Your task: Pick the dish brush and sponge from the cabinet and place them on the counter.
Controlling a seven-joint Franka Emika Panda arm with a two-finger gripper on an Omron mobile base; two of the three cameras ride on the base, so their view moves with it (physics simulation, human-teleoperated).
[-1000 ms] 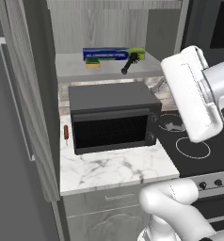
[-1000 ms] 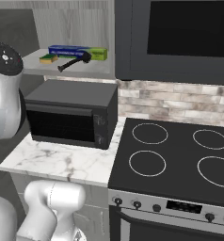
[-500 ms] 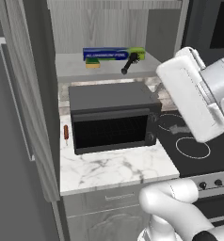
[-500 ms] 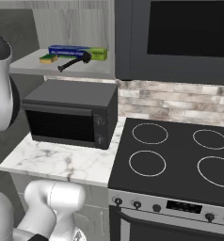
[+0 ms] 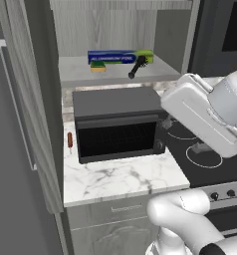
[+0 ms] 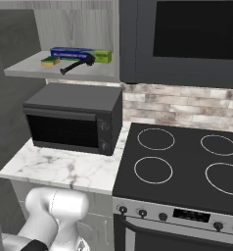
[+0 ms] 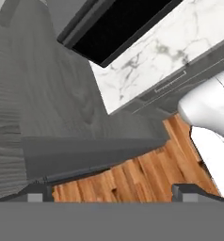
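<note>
The cabinet (image 5: 115,74) stands open, its door (image 5: 28,99) swung out to the left. On its pale shelf the yellow-and-green sponge (image 5: 97,68) (image 6: 51,61) lies left of the black dish brush (image 5: 137,67) (image 6: 77,64). Below is the white marble counter (image 5: 120,177) (image 6: 64,166) (image 7: 147,61). My arm's white hand (image 5: 205,119) hangs right of the toaster oven, its top about level with the shelf's edge. In the hand view my gripper (image 7: 113,192) is open and holds nothing. It looks down past the grey cabinet door (image 7: 48,108) at the wooden floor.
A long blue-and-green box (image 5: 119,57) (image 6: 81,53) lies behind the sponge and brush. A black toaster oven (image 5: 118,122) (image 6: 72,117) sits on the counter under the shelf, an orange-red stick (image 5: 69,141) to its left. The black stovetop (image 6: 187,162) lies to the right.
The arm has swung left and almost out of the right base view. In the left base view its hand has dipped slightly. The gripper stays open; sponge and brush have not moved.
</note>
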